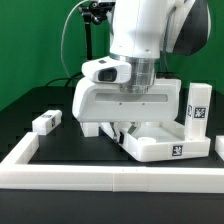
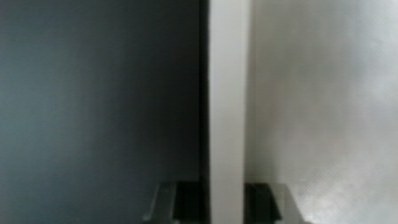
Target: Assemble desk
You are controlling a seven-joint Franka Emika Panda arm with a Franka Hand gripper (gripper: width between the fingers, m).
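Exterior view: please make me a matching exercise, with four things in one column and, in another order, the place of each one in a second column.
Things:
1. tabletop panel
2. leg lying down
3. leg standing upright
4. white rim

Places:
A. at the exterior view's right
B. along the near edge of the black surface
C. in the middle, held by the gripper
D. at the exterior view's left

Pairs: 1-C, 2-D, 3-A, 4-B
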